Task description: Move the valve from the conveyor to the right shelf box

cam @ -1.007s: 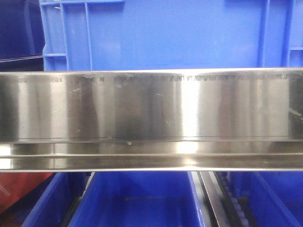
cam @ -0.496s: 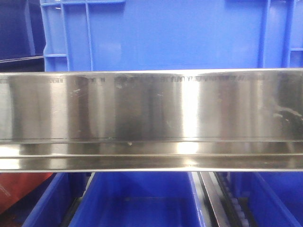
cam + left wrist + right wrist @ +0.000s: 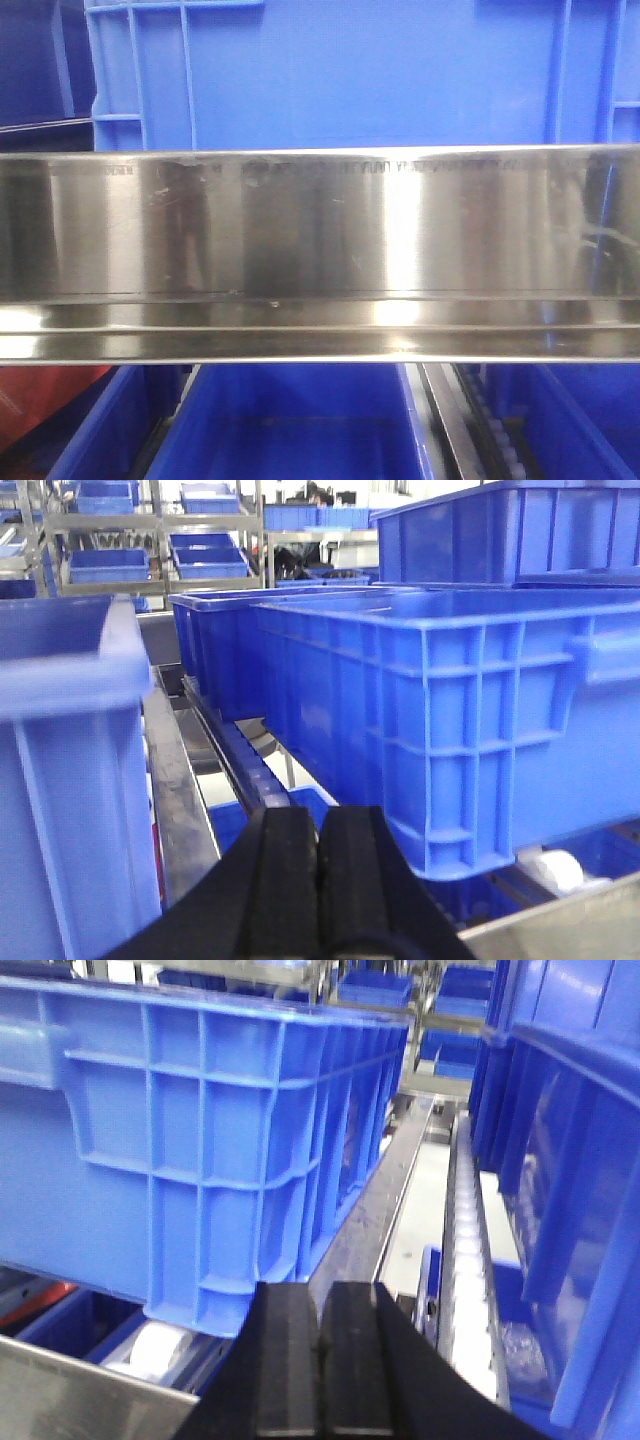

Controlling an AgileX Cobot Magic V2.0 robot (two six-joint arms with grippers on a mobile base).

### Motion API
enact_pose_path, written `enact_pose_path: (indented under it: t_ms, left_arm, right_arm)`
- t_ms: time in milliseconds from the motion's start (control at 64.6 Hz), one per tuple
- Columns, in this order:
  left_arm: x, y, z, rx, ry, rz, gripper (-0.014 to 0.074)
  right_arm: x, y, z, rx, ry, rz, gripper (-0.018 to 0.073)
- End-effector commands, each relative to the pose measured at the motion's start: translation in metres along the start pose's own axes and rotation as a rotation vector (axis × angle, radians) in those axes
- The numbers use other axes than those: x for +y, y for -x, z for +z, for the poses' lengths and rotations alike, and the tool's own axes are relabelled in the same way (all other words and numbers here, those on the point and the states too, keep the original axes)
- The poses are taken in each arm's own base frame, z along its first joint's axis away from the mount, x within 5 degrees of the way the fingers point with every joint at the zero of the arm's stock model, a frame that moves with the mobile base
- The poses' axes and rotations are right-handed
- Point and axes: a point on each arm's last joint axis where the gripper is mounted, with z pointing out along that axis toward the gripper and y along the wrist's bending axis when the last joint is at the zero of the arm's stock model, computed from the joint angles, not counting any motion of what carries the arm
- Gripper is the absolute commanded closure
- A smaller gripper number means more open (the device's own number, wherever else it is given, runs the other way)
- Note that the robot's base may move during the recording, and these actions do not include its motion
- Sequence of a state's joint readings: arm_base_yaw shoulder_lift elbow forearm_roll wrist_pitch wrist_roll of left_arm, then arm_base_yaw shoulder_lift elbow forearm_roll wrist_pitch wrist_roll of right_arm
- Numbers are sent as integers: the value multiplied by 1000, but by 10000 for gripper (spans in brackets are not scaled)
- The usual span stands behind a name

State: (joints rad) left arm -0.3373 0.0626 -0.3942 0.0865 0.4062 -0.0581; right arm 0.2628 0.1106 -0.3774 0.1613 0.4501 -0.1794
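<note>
Both pincers, the left gripper (image 3: 318,880) and the right gripper (image 3: 320,1360), are seen pressed shut on nothing before blue shelf boxes (image 3: 450,720), while no valve is shown, so its whereabouts cannot be told.

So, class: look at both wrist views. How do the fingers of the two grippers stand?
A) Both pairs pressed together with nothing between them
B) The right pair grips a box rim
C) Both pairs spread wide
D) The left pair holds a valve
A: the left gripper and the right gripper each show black fingers touching along a seam, with nothing held.
</note>
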Motion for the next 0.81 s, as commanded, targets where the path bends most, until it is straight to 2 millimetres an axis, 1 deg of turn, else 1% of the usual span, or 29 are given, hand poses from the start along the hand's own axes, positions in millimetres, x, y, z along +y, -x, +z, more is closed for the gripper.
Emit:
enact_pose_path:
  t_ms: [0, 790]
  left_arm:
    - [0, 0, -1, -35, 2, -13, 708]
    - [0, 0, -1, -33, 3, -14, 708]
  right_arm:
    - [-1, 3, -1, -47, -14, -3, 718]
    - [-1, 3, -1, -51, -15, -3, 722]
